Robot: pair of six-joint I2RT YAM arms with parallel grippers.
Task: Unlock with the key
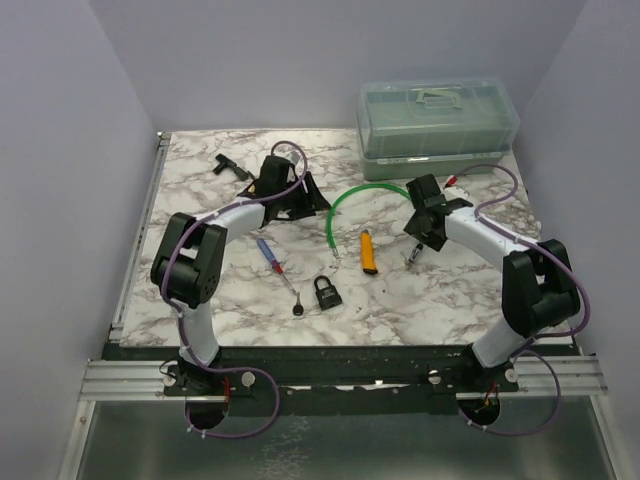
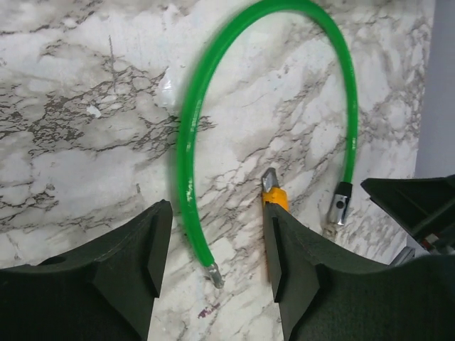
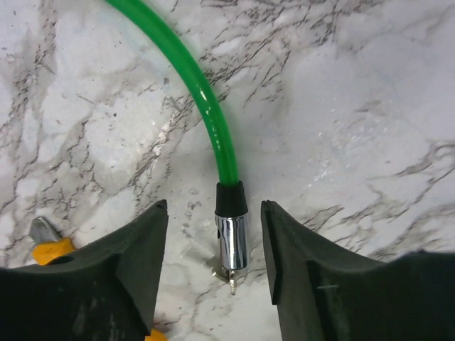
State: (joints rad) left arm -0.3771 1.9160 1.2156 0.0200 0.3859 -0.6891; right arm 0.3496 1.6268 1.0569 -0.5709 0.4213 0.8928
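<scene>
A green cable (image 1: 345, 205) lies curved on the marble table, with both its ends apart. Its bare metal pin end (image 2: 213, 275) lies on the table, clear of my open left gripper (image 2: 217, 213). Its chrome barrel end (image 3: 232, 238) lies between the fingers of my open right gripper (image 3: 213, 206), with a gap on each side. A tiny flat silver piece, apparently the key (image 3: 232, 284), pokes out of the barrel's near end. In the top view the left gripper (image 1: 312, 200) and right gripper (image 1: 418, 238) flank the cable. A black padlock (image 1: 326, 292) sits nearer the front.
A yellow utility knife (image 1: 369, 252) lies inside the cable's arc, close to both grippers. A blue-and-red-handled screwdriver (image 1: 268, 255) lies left of the padlock. A translucent green box (image 1: 437, 125) stands at the back right, and a small black tool (image 1: 228, 167) at the back left.
</scene>
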